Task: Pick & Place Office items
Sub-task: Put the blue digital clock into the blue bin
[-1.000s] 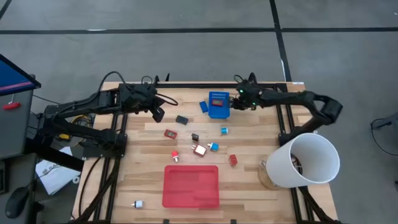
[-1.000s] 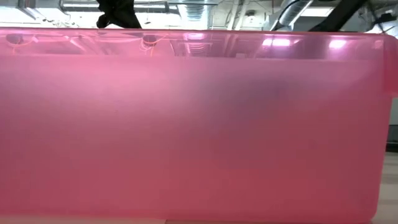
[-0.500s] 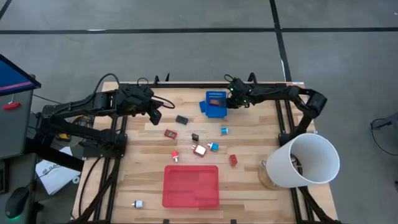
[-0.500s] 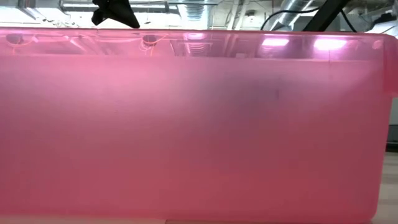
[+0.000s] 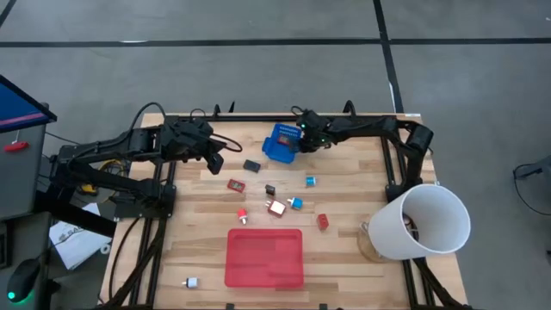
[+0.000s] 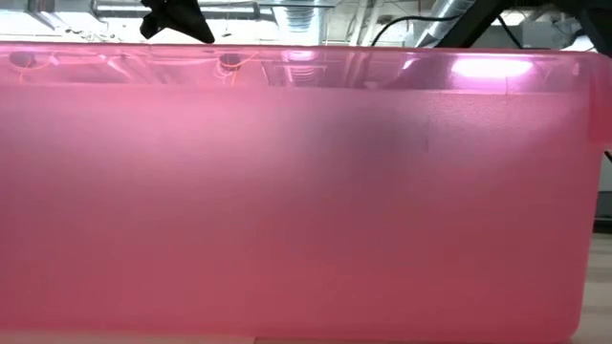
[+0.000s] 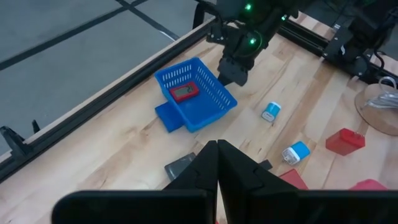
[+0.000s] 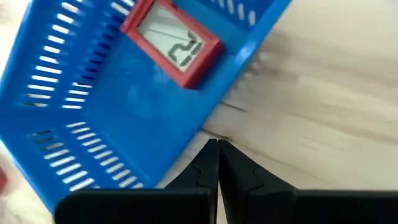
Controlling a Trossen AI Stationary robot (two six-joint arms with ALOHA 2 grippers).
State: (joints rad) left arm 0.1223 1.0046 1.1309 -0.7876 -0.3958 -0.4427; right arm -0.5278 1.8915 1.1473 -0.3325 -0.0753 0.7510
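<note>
- Since a second ago, the right gripper (image 5: 299, 145) has swept leftward along the table's far edge, pushing the blue perforated bin (image 5: 280, 144) with it; the bin now sits skewed.
- Right jaws pressed together, touching the bin's outer wall just ahead of them.
- Red item (image 8: 172, 48) lies inside the bin; its display reads "22".
- Left gripper (image 5: 217, 161) hovers, jaws pressed together; black item (image 5: 251, 165) beyond them, nearer this arm.

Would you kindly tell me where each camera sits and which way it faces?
High: overhead, straight down on table, both arms.
Low: tabletop level, blocked by red tray; an arm's dark tip above.
Left wrist: past shut left hand toward blue bin and right hand.
Right wrist: shut fingers beside bin's wall.
Wrist views share the bin's red item.
</note>
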